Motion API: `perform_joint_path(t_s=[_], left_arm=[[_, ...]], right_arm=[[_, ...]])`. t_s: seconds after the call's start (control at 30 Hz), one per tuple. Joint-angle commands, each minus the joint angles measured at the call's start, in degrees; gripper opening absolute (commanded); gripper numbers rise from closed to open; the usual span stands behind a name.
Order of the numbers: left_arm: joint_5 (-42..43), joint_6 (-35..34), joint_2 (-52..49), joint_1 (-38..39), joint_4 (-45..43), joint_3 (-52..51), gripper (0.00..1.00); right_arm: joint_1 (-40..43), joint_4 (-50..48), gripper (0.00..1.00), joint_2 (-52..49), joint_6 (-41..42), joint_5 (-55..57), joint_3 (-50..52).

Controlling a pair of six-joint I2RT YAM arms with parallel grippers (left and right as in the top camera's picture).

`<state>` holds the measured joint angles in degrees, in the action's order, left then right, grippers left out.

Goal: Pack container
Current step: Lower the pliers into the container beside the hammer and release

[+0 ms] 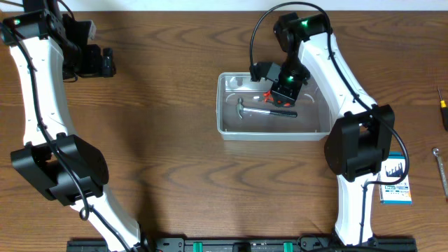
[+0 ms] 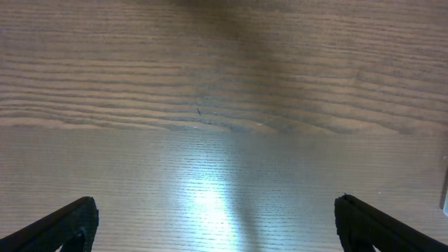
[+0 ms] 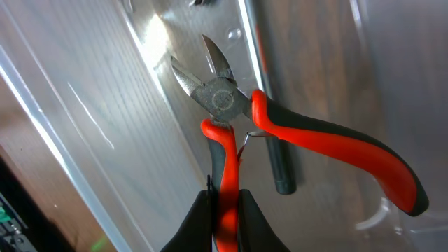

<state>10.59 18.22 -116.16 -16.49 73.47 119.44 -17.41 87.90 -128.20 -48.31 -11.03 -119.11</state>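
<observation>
The clear container (image 1: pixel 231 130) lies on the table right of centre, with a grey hammer (image 1: pixel 262 110) flat inside it. Above its far half my right gripper (image 1: pixel 283 89) is shut on one handle of red-and-black cutting pliers (image 1: pixel 270 96). In the right wrist view the gripper (image 3: pixel 225 210) pinches the lower red handle. The pliers (image 3: pixel 224 101) point their metal tips at the container's floor (image 3: pixel 105 126), just over the hammer's handle (image 3: pixel 280 168). My left gripper (image 1: pixel 105 63) hovers at the far left. It stands open (image 2: pixel 213 210) over bare wood, holding nothing.
A blue-and-white card pack (image 1: pixel 396 183) lies by the right arm's base. A screwdriver (image 1: pixel 442 108) and a metal wrench (image 1: pixel 439 168) lie at the right edge. A black rail (image 1: pixel 231 245) runs along the front edge.
</observation>
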Motion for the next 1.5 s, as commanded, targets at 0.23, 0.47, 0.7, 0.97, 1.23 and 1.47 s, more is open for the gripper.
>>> perform_joint_path(t_s=[0.23,0.47,0.7,0.97,1.23,1.47], left_arm=[[0.72,-0.09,-0.66,-0.2,0.2,-0.39,0.98],[0.72,-0.07,-0.66,-0.2,0.2,-0.39,0.98],[0.72,-0.09,-0.66,-0.2,0.2,-0.39,0.98],[0.72,-0.09,-0.66,-0.2,0.2,-0.39,0.98],[0.72,-0.09,-0.66,-0.2,0.2,-0.39,0.98],[0.72,-0.07,-0.66,-0.2,0.2,-0.39,0.98]], right_arm=[[-0.13,-4.68,0.1,0.35,-0.98,-2.84,6.25],[-0.13,-10.73,0.21,0.35,1.11,-2.95,12.2],[-0.13,-11.23,0.4,0.37,1.16,-2.95,12.17],[-0.15,-8.09,0.51,0.37,4.61,-2.97,4.46],[0.33,4.76,0.86,0.37,5.49,-2.89,-13.4],[2.62,9.42,0.99,2.08,15.45,3.69,-23.3]])
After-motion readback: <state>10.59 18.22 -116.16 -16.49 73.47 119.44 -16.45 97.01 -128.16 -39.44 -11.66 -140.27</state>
